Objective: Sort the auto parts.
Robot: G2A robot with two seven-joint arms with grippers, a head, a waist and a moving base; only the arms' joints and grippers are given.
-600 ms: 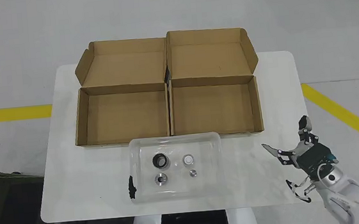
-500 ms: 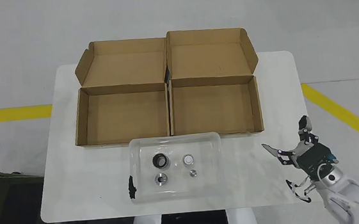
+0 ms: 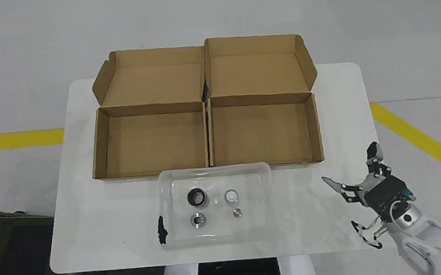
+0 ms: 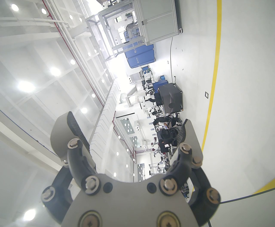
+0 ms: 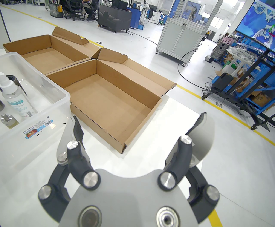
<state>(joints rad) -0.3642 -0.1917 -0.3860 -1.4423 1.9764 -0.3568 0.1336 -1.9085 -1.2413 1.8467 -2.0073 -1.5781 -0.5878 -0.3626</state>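
Observation:
A clear plastic bin near the table's front edge holds a black ring, a small white-capped spray bottle, a metal cylinder and a small metal fitting. My right gripper is open over the table's front right corner, well right of the bin and holding nothing. The right wrist view shows its spread fingers, with the bin, bottle and metal fitting off to one side. My left gripper is open and points roughly level across the hall.
Two open, empty cardboard boxes stand side by side behind the bin, left box and right box, lids folded back. A small black object lies just left of the bin. Bare white table surrounds them.

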